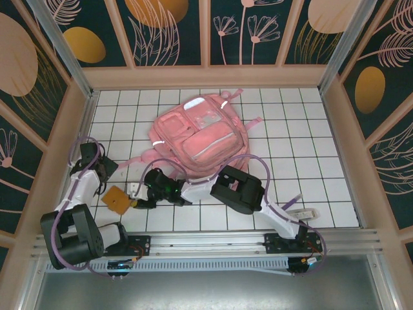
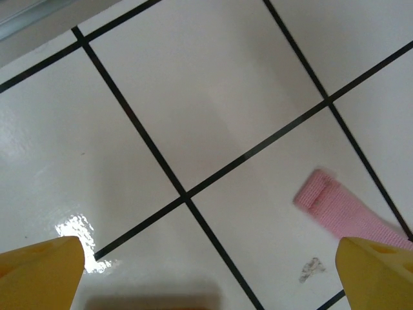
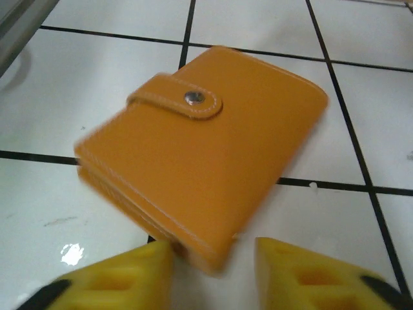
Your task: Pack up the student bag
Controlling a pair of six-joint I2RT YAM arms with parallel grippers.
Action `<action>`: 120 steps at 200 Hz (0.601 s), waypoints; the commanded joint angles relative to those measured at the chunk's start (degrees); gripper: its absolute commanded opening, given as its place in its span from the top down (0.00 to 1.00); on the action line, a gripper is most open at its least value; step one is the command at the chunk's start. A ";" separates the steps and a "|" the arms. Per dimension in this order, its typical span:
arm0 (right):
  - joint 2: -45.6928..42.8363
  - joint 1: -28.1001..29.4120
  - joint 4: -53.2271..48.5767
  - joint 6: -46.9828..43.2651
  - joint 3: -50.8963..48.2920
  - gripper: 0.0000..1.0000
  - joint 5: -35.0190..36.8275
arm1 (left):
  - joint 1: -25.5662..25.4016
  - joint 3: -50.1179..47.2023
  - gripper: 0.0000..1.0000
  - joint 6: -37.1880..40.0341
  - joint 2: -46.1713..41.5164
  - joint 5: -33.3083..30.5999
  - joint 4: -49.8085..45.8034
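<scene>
Near the table's (image 1: pixel 322 187) near-left corner the right gripper (image 3: pixel 213 271), jaws half-closed about an orange wallet's (image 3: pixel 200 155) corner, firm hold unclear, seems to fetch it for the student bag (image 1: pixel 197 135) mid-table; left gripper (image 2: pixel 208 274) gapes empty.

We see two slim robot arms of the same build. The left arm (image 1: pixel 76 188) has glossy white link shells between black joint housings, with a bulky black motor block low down. The right arm (image 1: pixel 274 216) pairs white links with one large black housing. A thin purple cable (image 1: pixel 248 156) loops along each arm. The left tool (image 2: pixel 206 278) ends in plain yellow wedge-shaped fingers (image 2: pixel 39 271). The right tool (image 3: pixel 213 278) has yellow fingers (image 3: pixel 122 281) with moulded recesses and black patches.
</scene>
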 commanded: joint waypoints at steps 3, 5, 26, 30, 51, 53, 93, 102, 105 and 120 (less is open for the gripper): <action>-0.56 -0.57 1.48 -0.41 -3.80 0.88 1.51 | 0.34 -1.87 0.01 1.35 -1.91 2.05 0.41; -0.88 -0.63 1.67 -0.17 -4.11 0.90 1.46 | 0.32 -2.07 0.01 1.56 -2.03 2.40 0.66; -4.34 -1.00 5.66 2.62 -8.17 1.00 1.96 | 0.33 -3.22 0.01 5.71 -3.74 7.59 3.31; -5.07 -0.91 7.33 3.41 -9.30 1.00 2.48 | 0.32 -3.08 0.01 5.93 -3.93 8.16 3.11; -9.72 -0.91 15.97 8.98 -15.07 1.00 6.03 | 0.29 -1.71 0.01 6.03 -5.35 9.34 1.75; -10.01 -0.91 16.57 9.32 -15.58 1.00 6.06 | 0.36 -1.57 0.01 6.03 -5.60 9.49 1.61; -17.58 -0.37 24.90 8.45 -25.94 1.00 12.00 | 0.29 -3.60 0.01 0.87 -9.34 11.29 -2.20; -19.46 -0.63 26.01 8.33 -28.75 1.00 14.43 | 0.29 -5.02 0.03 -0.47 -10.04 14.99 -1.01; -20.11 -0.74 26.05 8.37 -29.67 1.00 15.15 | 0.29 -5.40 0.05 -0.83 -10.14 16.04 -0.61; -22.50 -1.13 25.65 8.45 -34.03 1.00 18.18 | 0.29 -6.63 0.08 -2.80 -10.19 20.79 0.26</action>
